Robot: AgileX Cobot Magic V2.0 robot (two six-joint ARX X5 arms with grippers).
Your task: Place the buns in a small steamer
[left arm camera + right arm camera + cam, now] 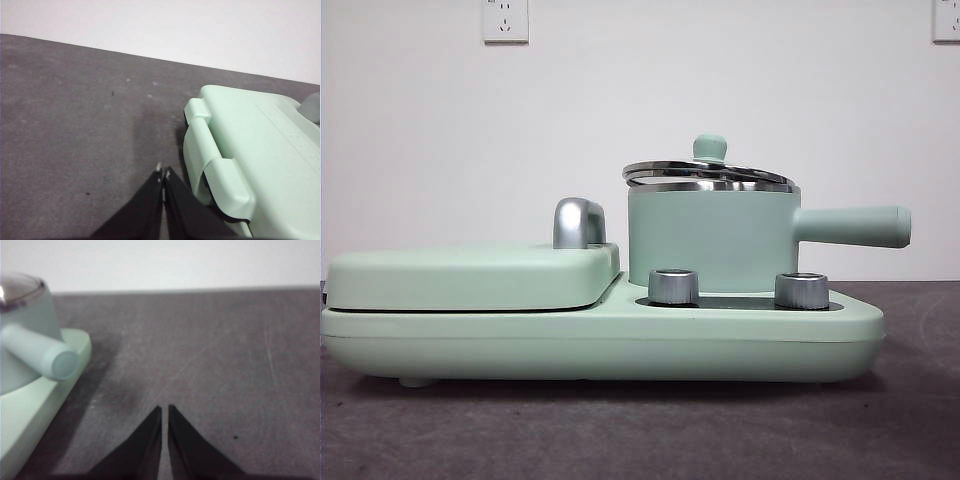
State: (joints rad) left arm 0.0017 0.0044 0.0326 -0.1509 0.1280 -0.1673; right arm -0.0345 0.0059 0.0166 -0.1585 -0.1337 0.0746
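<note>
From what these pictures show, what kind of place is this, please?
Probably a plain test table set up for kitchen tasks, not a real kitchen. A mint-green breakfast cooker with the small steamer stands alone on a dark grey table before a bare white wall with power sockets.

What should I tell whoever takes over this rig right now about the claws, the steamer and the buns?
Left claw: jaws shut, empty, hanging over bare table beside the griddle cover.
Right claw: jaws shut, empty, over bare table off the end of the steamer's handle.
Small steamer: sits on the mint-green base, glass lid on and slightly tilted.
Buns: not visible in any view; I cannot tell whether they are inside the steamer or elsewhere.
Done: nothing that the views confirm.
Left: find the buns; if they are not inside, lift the lid and load them.
</note>
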